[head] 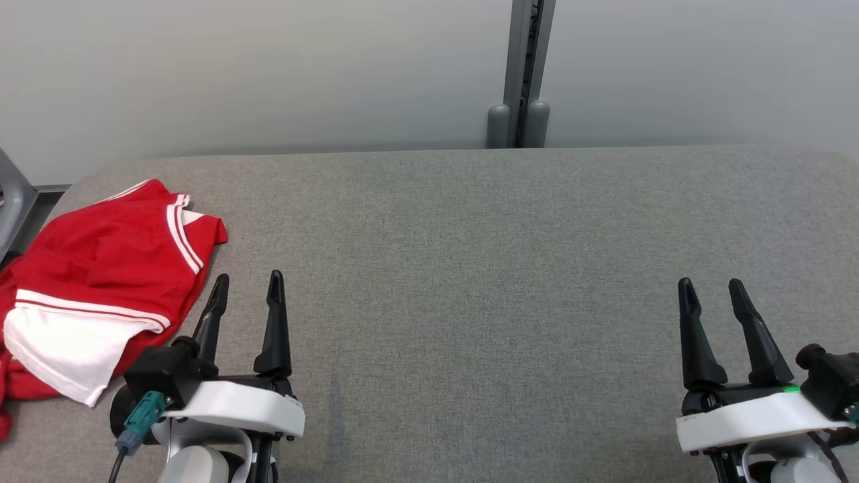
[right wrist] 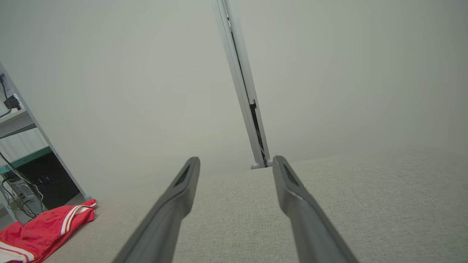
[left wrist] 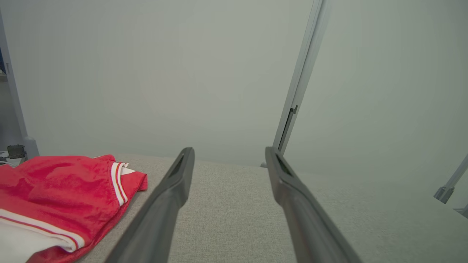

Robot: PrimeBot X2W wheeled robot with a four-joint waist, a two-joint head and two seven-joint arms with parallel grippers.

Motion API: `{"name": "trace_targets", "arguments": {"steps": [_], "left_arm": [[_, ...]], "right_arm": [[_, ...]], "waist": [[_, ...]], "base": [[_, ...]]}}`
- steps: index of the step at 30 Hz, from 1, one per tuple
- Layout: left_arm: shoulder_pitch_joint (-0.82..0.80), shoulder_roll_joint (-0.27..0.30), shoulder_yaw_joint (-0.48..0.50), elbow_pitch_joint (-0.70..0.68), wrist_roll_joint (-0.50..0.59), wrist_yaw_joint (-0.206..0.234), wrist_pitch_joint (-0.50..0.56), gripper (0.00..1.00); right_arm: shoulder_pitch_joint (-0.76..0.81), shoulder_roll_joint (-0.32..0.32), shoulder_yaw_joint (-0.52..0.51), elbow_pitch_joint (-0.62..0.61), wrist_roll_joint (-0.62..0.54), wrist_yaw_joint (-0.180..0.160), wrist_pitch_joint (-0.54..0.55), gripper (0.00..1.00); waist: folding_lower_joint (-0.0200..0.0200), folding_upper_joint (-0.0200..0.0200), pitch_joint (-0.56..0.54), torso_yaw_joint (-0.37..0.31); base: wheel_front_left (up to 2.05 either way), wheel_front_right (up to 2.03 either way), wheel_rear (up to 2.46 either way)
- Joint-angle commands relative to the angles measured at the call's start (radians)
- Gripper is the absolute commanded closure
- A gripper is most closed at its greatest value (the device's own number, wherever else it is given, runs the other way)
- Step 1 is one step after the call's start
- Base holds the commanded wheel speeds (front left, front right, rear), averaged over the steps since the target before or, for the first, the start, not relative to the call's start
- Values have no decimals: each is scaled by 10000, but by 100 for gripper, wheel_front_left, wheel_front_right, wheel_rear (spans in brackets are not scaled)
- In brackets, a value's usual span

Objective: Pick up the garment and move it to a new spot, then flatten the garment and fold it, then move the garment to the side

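The garment (head: 100,268) lies bunched at the left end of the table (head: 470,255), red with white bands; it looks light, soft and limp, perhaps a little slick, so I judge a pinch on a banded hem or corner safer than on a loose fold. My left gripper (head: 248,280) sits just beside it, fingers spread and empty; my right gripper (head: 710,285) is well apart, also spread, holding nothing.

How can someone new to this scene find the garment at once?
Start at the wide table covered in grey fabric and go to its left end. There, beside the robot's left hand, lies a crumpled red cloth garment with white stripes. Its bright red stands out from the plain grey around it.
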Motion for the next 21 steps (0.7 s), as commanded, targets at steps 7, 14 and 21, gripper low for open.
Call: {"name": "trace_targets", "arguments": {"steps": [7,14,21], "left_arm": [[-240,72,-64,12,781,124,-204,0],[-275,77,-96,72,1348,171,-342,0],[-282,80,-165,117,1847,241,-449,0]], "right_arm": [[40,-57,-59,-14,-707,42,-182,0],[74,-7,-115,-60,-1211,43,-228,0],[68,16,-61,-106,-1655,35,-308,0]], "waist": [[0,-1,-20,-2],[0,-1,-7,15],[0,-1,-13,43]], "base": [[0,0,0],[0,0,0],[0,0,0]]}}
